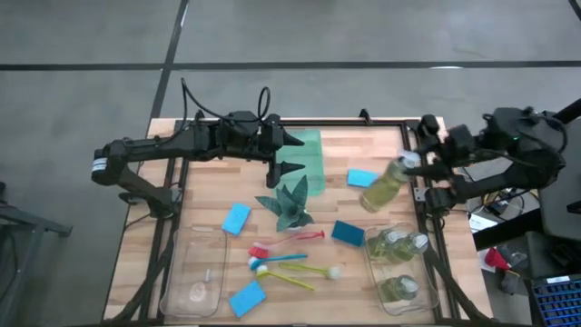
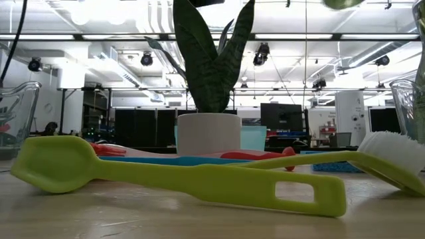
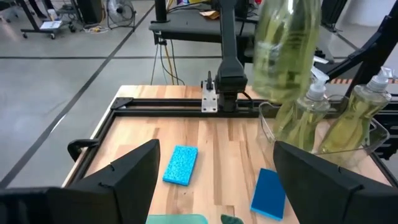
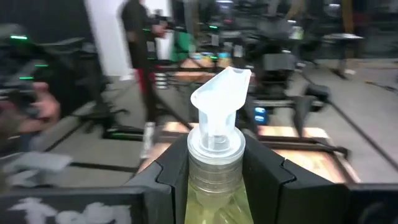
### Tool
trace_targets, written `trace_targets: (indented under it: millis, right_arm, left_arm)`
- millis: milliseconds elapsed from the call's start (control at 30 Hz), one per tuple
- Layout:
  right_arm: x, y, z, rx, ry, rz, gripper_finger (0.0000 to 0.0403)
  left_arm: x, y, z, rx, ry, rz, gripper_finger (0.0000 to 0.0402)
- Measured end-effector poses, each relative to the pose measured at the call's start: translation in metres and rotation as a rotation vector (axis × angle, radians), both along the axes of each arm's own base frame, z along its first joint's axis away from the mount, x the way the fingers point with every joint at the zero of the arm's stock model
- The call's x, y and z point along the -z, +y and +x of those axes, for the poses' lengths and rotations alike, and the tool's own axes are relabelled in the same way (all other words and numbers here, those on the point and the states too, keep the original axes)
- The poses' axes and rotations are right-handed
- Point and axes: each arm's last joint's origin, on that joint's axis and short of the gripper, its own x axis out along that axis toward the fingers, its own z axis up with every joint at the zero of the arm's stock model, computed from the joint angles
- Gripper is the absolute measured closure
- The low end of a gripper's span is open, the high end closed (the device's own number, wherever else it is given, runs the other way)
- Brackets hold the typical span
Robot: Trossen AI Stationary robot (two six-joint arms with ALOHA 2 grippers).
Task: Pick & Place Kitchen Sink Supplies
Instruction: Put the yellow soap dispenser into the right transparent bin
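Note:
My right gripper (image 1: 419, 170) is shut on a clear bottle of yellow-green soap (image 1: 383, 184) above the table's right side. It also fills the right wrist view (image 4: 214, 186). Three more bottles (image 1: 399, 243) stand in the clear bin (image 1: 427, 300) at the right near corner. Four blue sponges lie flat on the table (image 1: 236, 218) (image 1: 361, 178) (image 1: 348, 233) (image 1: 247, 297). The red brush (image 1: 290, 239), blue brush (image 1: 277, 261) and yellow brush (image 1: 295, 274) lie near the middle. My left gripper (image 1: 292, 154) hangs open over the green tray (image 1: 310, 145), touching nothing. My right gripper pinches the bottle at its neck and shoulder (image 4: 214, 163), just under the white cap (image 4: 221, 99), with one finger (image 4: 171, 171) on either side. It comes from the table's right. The bottle is lifted clear and tilted, its body slanting toward the table's left and near side.
A spiky green plant (image 1: 289, 202) in a white pot (image 2: 209, 135) stands mid-table between the sponges. A second clear bin (image 1: 195, 272) sits at the left near corner. The yellow brush (image 2: 179, 176) lies between the two clear bins. A black frame rail (image 1: 422, 218) runs along the right side.

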Motion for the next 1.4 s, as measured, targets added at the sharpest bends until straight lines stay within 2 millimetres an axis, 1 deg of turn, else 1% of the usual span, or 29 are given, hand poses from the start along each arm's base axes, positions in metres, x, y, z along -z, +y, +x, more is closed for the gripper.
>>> trace_targets:
  millis: [200, 333, 433, 500, 667, 833, 1033, 1167, 1400]
  right_arm:
    - [-0.001, 0.006, -0.036, -0.232, -0.042, 0.028, 0.0295]
    - [-0.005, 0.009, -0.05, -0.404, -0.077, 0.067, 0.0295]
    - [-0.003, 0.01, -0.056, -0.509, -0.054, 0.103, 0.0294]
    - [-0.003, 0.012, -0.057, -0.578, -0.044, 0.113, 0.0294]
    - [-0.003, 0.014, -0.057, -0.657, -0.036, 0.12, 0.0294]
    - [0.0, 0.016, -0.057, -0.776, -0.023, 0.117, 0.0294]
    - [0.011, 0.02, -0.052, -0.897, 0.002, 0.101, 0.0294]
    - [0.017, 0.022, -0.046, -0.924, 0.003, 0.083, 0.0294]
    - [0.03, 0.03, -0.039, -1.027, 0.031, 0.087, 0.0294]
  left_arm:
    - [0.001, 0.0, 0.0, -0.005, 0.0, -0.014, 0.0097]
    - [0.001, 0.0, 0.0, -0.009, 0.001, -0.028, 0.0097]
    - [0.003, 0.0, 0.001, -0.011, -0.004, -0.029, 0.0097]
    - [0.004, 0.0, 0.001, -0.013, -0.002, -0.035, 0.0097]
    - [0.004, 0.001, 0.002, -0.022, -0.006, -0.034, 0.0097]
    - [0.004, 0.001, 0.002, -0.027, -0.005, -0.034, 0.0097]
    - [0.004, 0.001, 0.001, -0.04, -0.004, -0.048, 0.0097]
    - [0.004, 0.001, 0.001, -0.046, -0.004, -0.051, 0.0097]
    - [0.004, 0.001, 0.001, -0.055, -0.005, -0.056, 0.0097]
